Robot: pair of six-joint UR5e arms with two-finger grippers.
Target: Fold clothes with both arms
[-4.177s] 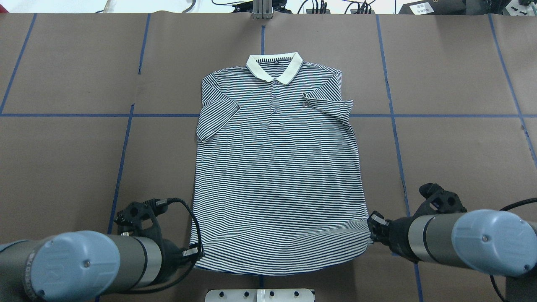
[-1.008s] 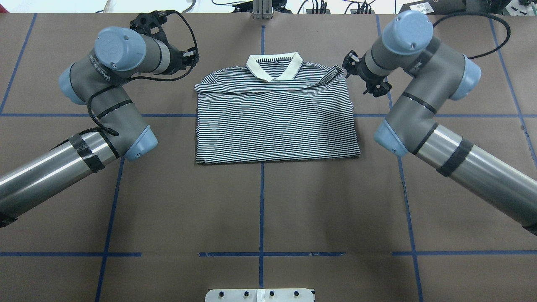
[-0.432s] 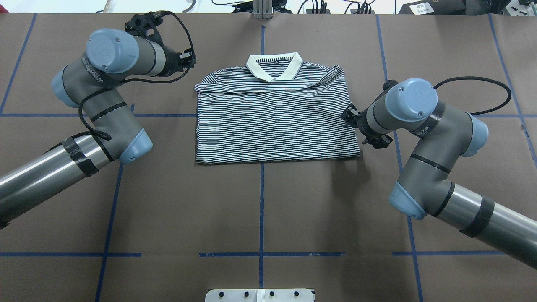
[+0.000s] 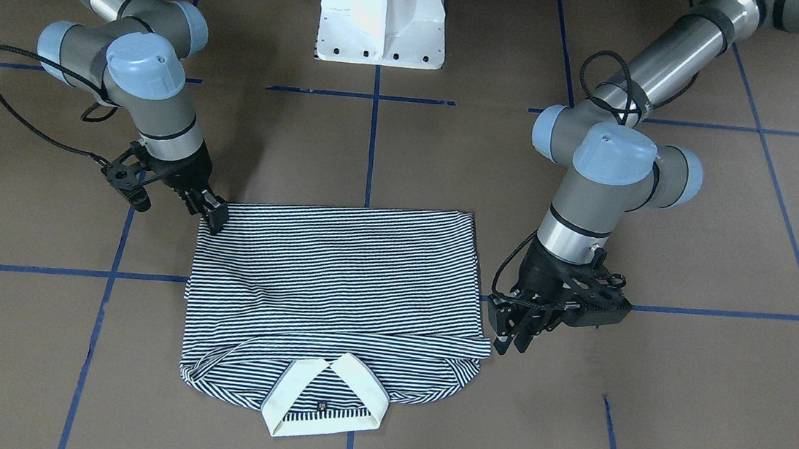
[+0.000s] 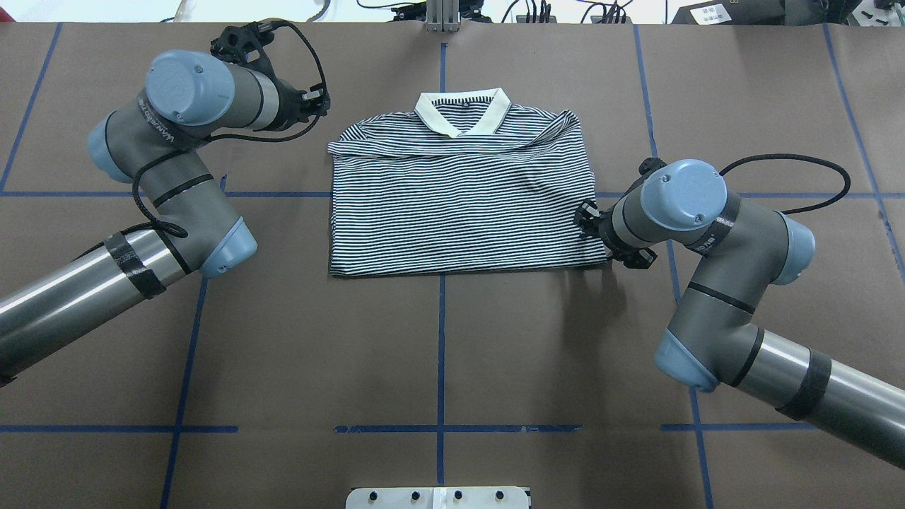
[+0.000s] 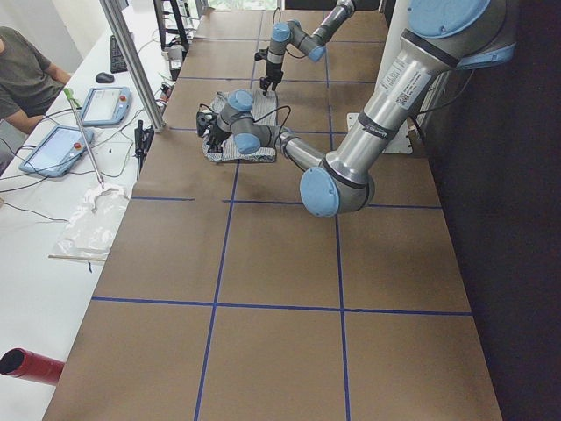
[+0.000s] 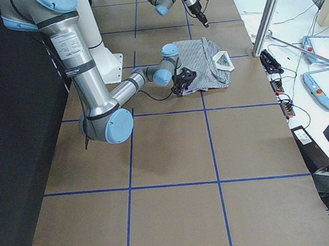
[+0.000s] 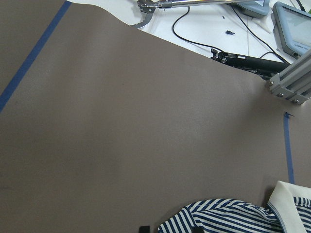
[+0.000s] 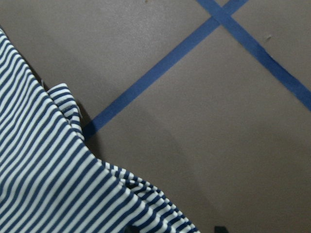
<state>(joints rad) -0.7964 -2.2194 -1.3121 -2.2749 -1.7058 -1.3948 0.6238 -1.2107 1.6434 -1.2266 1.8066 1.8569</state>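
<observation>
Polo shirt [image 5: 459,205], navy-and-white striped: we list it folded once, the bottom half laid over the top. It lies flat on the table [image 5: 438,353], midway between the left and right edges and toward the edge far from the robot. The white collar [image 5: 463,116] points to that far edge.

Right gripper [image 4: 210,213]: the front-facing view puts it down at the folded-edge corner on the robot's right, touching the cloth. The right wrist view shows us its fingertips [image 9: 219,228], set apart with the striped edge between them, not clamped.

Left gripper [image 4: 513,334]: just beside the collar-side corner on the robot's left, off the cloth. The front-facing view shows its fingers hanging apart; the overhead view shows too little of them to tell.

White pedestal [image 4: 383,10]: seen in part from the front, only its foot plate from overhead.

Person [image 6: 22,74]: seated at the white bench along the table's far edge, near two tablets [image 6: 105,105]; we find the person in the left side view alone.
</observation>
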